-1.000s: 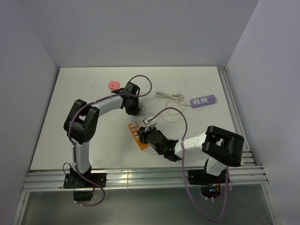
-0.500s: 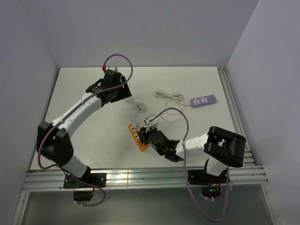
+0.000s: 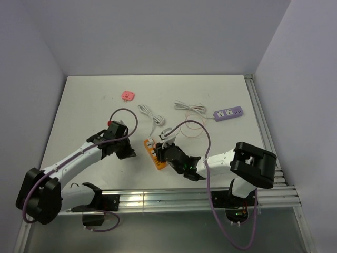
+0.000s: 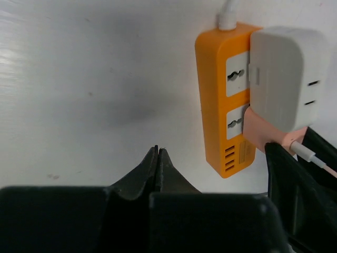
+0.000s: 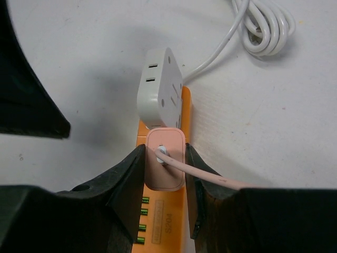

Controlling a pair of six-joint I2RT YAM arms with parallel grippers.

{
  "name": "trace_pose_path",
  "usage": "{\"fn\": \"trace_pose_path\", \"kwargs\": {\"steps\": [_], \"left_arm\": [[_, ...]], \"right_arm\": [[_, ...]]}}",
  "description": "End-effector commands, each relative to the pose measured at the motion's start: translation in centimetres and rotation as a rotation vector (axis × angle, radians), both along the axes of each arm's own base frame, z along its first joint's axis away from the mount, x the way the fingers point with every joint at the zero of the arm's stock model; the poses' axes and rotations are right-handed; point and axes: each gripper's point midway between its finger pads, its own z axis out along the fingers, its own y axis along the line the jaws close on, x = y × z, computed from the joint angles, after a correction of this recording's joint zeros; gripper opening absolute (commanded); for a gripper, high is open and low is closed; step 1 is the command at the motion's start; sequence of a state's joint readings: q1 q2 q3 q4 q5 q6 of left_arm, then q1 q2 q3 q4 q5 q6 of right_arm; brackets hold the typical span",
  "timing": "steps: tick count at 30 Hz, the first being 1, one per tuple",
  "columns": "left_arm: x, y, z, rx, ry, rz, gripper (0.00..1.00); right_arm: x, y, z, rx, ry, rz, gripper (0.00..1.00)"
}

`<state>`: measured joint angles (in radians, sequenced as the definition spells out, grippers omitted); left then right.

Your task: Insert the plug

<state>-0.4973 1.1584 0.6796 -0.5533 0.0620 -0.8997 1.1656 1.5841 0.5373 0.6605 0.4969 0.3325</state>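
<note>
Plug at the socket: my right gripper (image 5: 165, 154) is clamped on the pink plug (image 5: 165, 166), one finger on each flank. The plug is pressed onto the face of the orange power strip (image 3: 154, 153), touching the white adapter (image 5: 159, 89) that already sits in the strip. The pictures do not show whether the prongs are fully home. A pink lead runs from the plug back between my fingers.

My left gripper (image 4: 158, 158) is closed with nothing in it, its tips meeting. It hovers over bare table (image 3: 79, 105) to the left of the strip, apart from it.

There is open tabletop left of the strip and beyond it. On the near side the table's front edge is close, and my right arm fills the space to the strip's right.

Two sockets show uncovered on the strip in the left wrist view, with a row of small ports at its near end. The strip's white cord (image 3: 150, 115) loops away on the far side. Farther beyond the strip lie a small pink piece (image 3: 127, 95), a white cable coil (image 3: 191, 108) and a purple power strip (image 3: 228, 113), all well apart from it.
</note>
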Motion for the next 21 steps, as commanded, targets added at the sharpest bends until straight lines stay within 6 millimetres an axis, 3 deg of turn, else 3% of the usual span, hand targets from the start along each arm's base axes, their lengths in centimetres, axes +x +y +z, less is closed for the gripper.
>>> {"fn": "trace_pose_path", "kwargs": {"steps": [1, 5, 10, 15, 21], "left_arm": [[0.8, -4.1, 0.1, -0.162, -0.027, -0.053, 0.0], [0.9, -5.0, -2.0, -0.142, -0.009, -0.068, 0.0], [1.4, -5.8, -2.8, -0.153, -0.009, -0.08, 0.0], [0.6, -6.3, -4.2, -0.181, 0.025, -0.075, 0.0], [0.8, -7.2, -4.1, -0.235, 0.01, -0.055, 0.0]], "right_arm": [[-5.1, -6.3, -10.4, -0.415, 0.246, 0.092, 0.0], [-5.3, -5.7, -10.6, -0.437, 0.264, 0.119, 0.0], [-5.7, -5.4, -11.2, -0.464, 0.289, 0.15, 0.0], [-6.5, -5.8, -11.9, -0.491, 0.332, 0.163, 0.0], [-8.2, -6.1, -14.8, -0.534, 0.384, 0.169, 0.0]]}}
